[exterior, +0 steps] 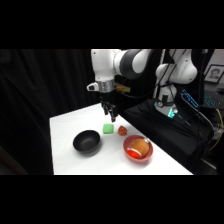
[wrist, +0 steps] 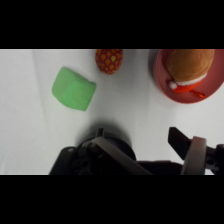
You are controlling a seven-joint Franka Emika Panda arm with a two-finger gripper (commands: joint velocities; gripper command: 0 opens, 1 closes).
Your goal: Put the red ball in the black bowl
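Observation:
The red ball [exterior: 122,130] is a small red-orange ball lying on the white table between the green block [exterior: 108,129] and the red bowl [exterior: 137,148]. The black bowl [exterior: 87,142] stands empty to the left front of the block. My gripper [exterior: 112,118] hangs well above the table in front of the block, open and holding nothing. In the wrist view the red ball [wrist: 109,59] lies at the top middle, beyond my gripper [wrist: 137,136] and to the right of the green block [wrist: 74,88]. The black bowl is partly in view at the bottom of the wrist view.
The red bowl [wrist: 170,89] holds a larger orange lump [wrist: 190,64] and stands close to the ball's right. The table's right edge [exterior: 165,150] runs along dark equipment and cables. The arm's base [exterior: 167,95] stands at the back right.

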